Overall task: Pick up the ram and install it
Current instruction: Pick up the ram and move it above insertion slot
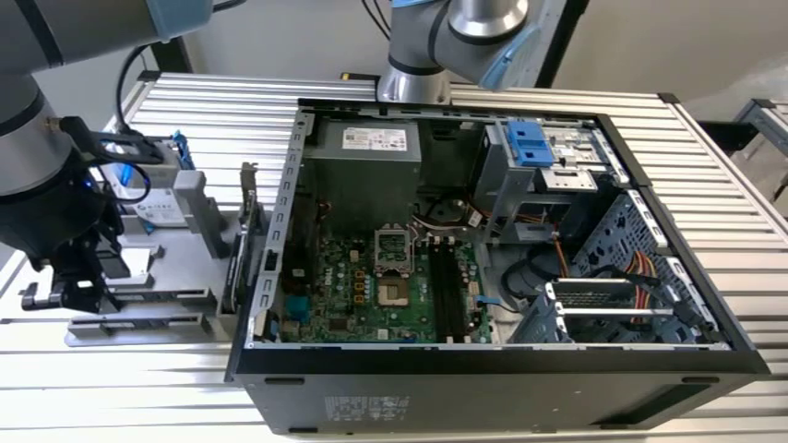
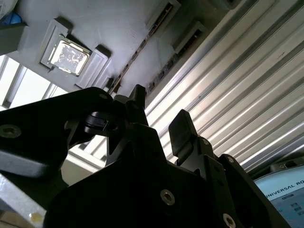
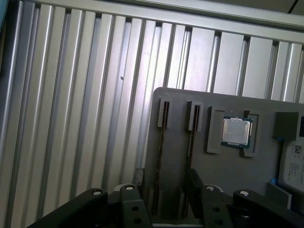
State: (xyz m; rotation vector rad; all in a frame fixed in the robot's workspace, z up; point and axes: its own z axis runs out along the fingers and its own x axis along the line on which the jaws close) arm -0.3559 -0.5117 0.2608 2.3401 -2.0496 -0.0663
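While the arm hangs over a gray parts fixture at the exterior view's left, its gripper stands spread wide, clamping nothing. In the first wrist view a ram stick stands on edge in a narrow slot of the fixture, and its thin dark edge runs straight into the gap between the two black fingers. Whether either finger touches the stick cannot be told. A second ram stick stands in the parallel slot just beside it, its near end hidden behind one finger. A processor chip lies flat in a square recess beside that second slot, apart from the gripper. On the same fixture, a hard drive with a blue bracket stands behind the gripper in the exterior view. The open computer case lies on its side on the slatted aluminium table, just beside the fixture toward the exterior view's right. The green motherboard inside it is well apart from both sticks and from the gripper.
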